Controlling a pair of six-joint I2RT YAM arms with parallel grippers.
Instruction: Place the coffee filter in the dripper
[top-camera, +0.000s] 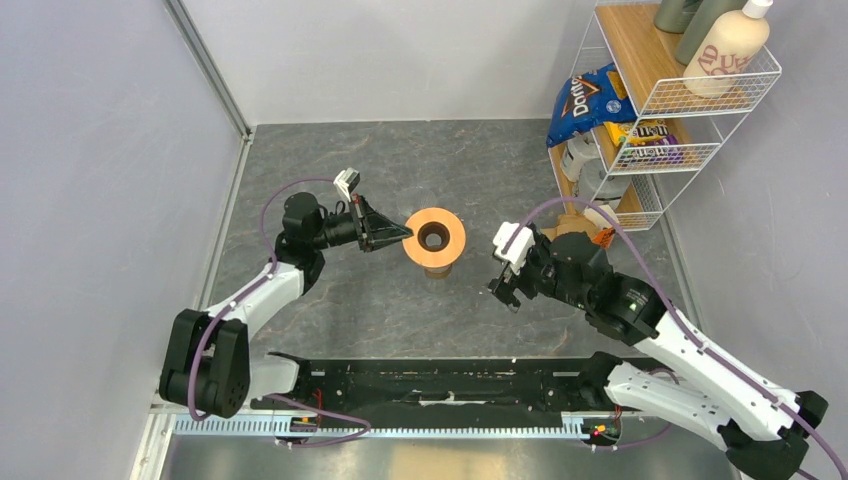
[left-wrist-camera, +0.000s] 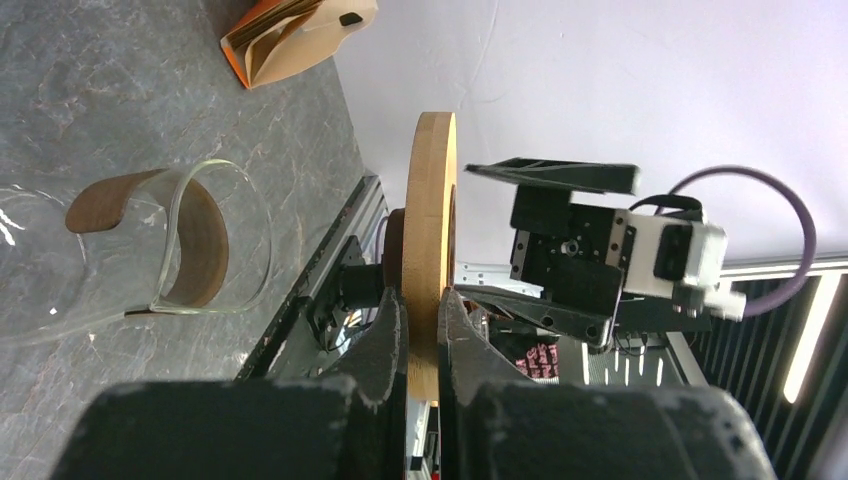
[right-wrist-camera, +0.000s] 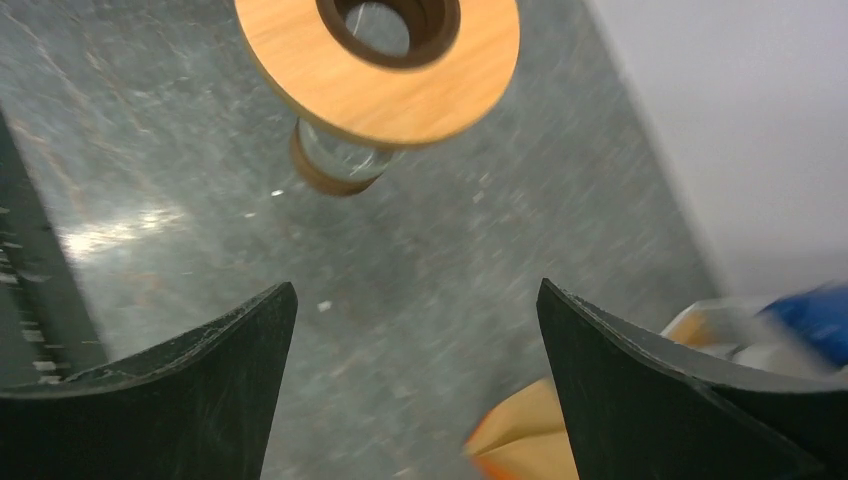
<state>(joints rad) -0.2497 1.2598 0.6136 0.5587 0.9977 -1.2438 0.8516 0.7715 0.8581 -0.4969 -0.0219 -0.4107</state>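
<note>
Dripper (top-camera: 450, 246) is held in the air above the middle of the grey worktop (top-camera: 350, 310). From above, its orange-brown wooden collar shows as a flat round disc with a dark central hole.

Left gripper (top-camera: 400, 235) is clenched on the collar's rim from the left edge side. In the left wrist view the dripper (left-wrist-camera: 432, 200) appears edge-on, with the left gripper (left-wrist-camera: 425, 310) pinching the wood between both fingers and no gap showing.

Glass cup (top-camera: 440, 272) with a brown band stands on the worktop under the near side of the collar. From the right wrist, the dripper (right-wrist-camera: 400, 90) is above the glass cup (right-wrist-camera: 335, 165). The left wrist view shows daylight between the glass cup (left-wrist-camera: 215, 235) and the wood. Cannot tell for certain whether they touch elsewhere.

Right gripper (top-camera: 503, 287) is released, on the right-edge side of the dripper and apart from it. In its own camera the right gripper (right-wrist-camera: 415, 290) has its fingers spread wide with only bare worktop between them.

Coffee filter (top-camera: 590, 225) is tan folded paper with an orange edge. It lies near the right edge of the worktop at the foot of the wire shelf (top-camera: 700, 100), behind the right arm and well apart from the dripper. The coffee filter (left-wrist-camera: 290, 30) shows fan-like folds from the left wrist. Only a blurred corner of the coffee filter (right-wrist-camera: 520, 430) shows at the bottom of the right wrist view. It is not in the dripper, and neither gripper touches it.

Wire shelf carries a blue chip bag (top-camera: 585, 100) and a cream bottle (top-camera: 735, 45).
</note>
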